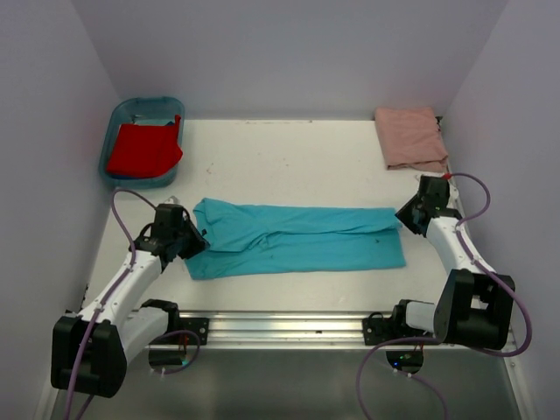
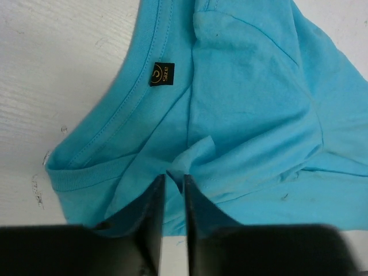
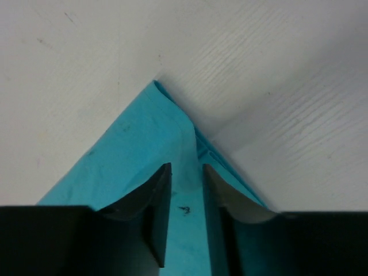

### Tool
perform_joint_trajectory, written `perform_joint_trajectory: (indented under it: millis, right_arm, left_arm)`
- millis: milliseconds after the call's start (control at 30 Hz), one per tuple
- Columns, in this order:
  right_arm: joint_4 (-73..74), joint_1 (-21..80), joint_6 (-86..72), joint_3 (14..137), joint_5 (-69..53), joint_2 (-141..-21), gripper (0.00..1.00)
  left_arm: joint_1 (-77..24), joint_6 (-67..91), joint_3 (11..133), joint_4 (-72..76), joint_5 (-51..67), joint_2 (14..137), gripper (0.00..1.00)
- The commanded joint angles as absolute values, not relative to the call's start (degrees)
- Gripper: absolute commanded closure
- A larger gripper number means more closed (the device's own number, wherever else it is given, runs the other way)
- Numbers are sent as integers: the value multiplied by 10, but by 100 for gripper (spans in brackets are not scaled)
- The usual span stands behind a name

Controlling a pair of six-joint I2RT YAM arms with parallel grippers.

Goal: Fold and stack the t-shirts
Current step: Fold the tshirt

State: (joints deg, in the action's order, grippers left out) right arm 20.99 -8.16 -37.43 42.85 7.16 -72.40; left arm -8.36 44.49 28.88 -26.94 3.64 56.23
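Note:
A turquoise t-shirt (image 1: 297, 238) lies folded into a long band across the middle of the table, and its collar end with a dark neck label (image 2: 162, 74) points left. My left gripper (image 1: 198, 240) sits low over that collar end. Its jaws (image 2: 174, 179) are parted by a narrow gap, with a small pucker of cloth at their tips. My right gripper (image 1: 404, 217) is over the shirt's right hem corner (image 3: 138, 155), its jaws (image 3: 187, 169) apart above flat cloth. A salmon-pink t-shirt (image 1: 409, 137) lies folded at the back right. A red t-shirt (image 1: 143, 149) lies in the tub.
The blue plastic tub (image 1: 120, 116) stands in the back left corner. Pale walls close in the white table (image 1: 289, 157) on the left, back and right. A metal rail (image 1: 289, 325) with both arm bases runs along the near edge.

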Motion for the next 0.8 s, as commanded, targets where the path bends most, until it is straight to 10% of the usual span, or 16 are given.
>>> perform_joint_trajectory:
  millis: [0, 33, 200, 300, 367, 400, 533, 767]
  right_arm:
    - [269, -72, -369, 454, 105, -718, 63]
    - [277, -69, -370, 465, 105, -714, 51]
    - [299, -36, -367, 488, 97, -654, 40]
    - [273, -6, -361, 495, 52, -639, 46]
    - [235, 30, -357, 497, 9, -646, 60]
    - [223, 39, -354, 498, 3, -657, 95]
    - [178, 78, -337, 530, -149, -748, 100]
    - [158, 248, -302, 572, -124, -858, 100]
  left_arm:
    - [-81, 445, 300, -259, 49, 546, 71]
    - [-81, 453, 301, -263, 52, 529, 51]
    - [-81, 475, 318, -277, 56, 457, 17]
    - [-81, 470, 330, -248, 43, 426, 13]
    - [-81, 462, 326, -214, 48, 438, 20]
    - [-81, 459, 323, -169, 62, 447, 27]
    - [-81, 447, 317, -47, 105, 571, 96]
    - [-81, 437, 344, 110, 141, 744, 100]
